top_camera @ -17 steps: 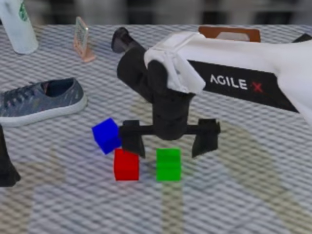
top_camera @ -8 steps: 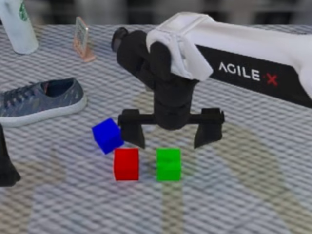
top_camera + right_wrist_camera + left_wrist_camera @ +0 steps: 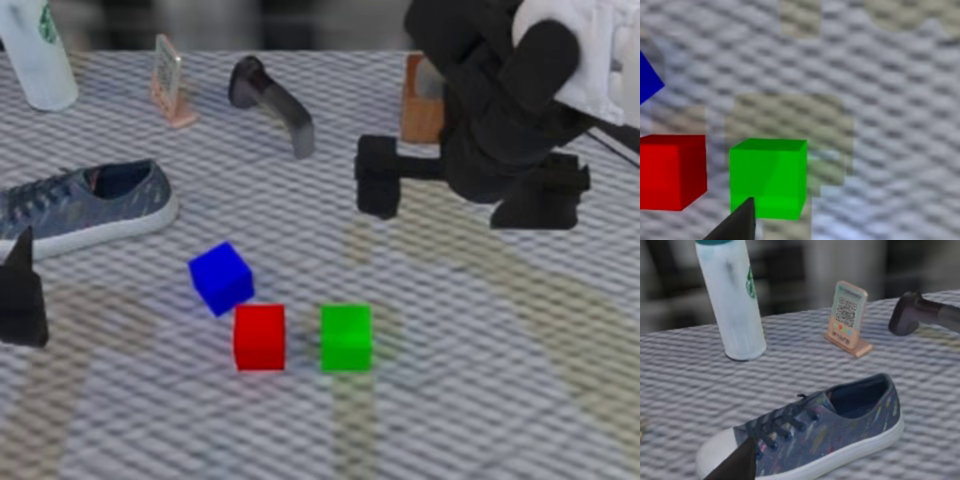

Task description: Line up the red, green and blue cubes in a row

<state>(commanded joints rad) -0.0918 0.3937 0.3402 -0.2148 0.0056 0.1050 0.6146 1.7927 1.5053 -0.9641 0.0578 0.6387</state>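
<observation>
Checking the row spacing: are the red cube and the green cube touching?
Apart. The top view shows a strip of table cloth between the red cube and the green cube, and the right wrist view shows the same gap.

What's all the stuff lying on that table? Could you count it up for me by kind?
Cubes: 3, namely the red cube, the green cube and the blue cube
Shoes: 1, the sneaker
Bottles: 1, the white bottle
QR code stands: 1, the QR sign
Brown boxes: 1, the box
Dark handled tools: 1, the tool
Books: 1, the black book
Total: 9
</observation>
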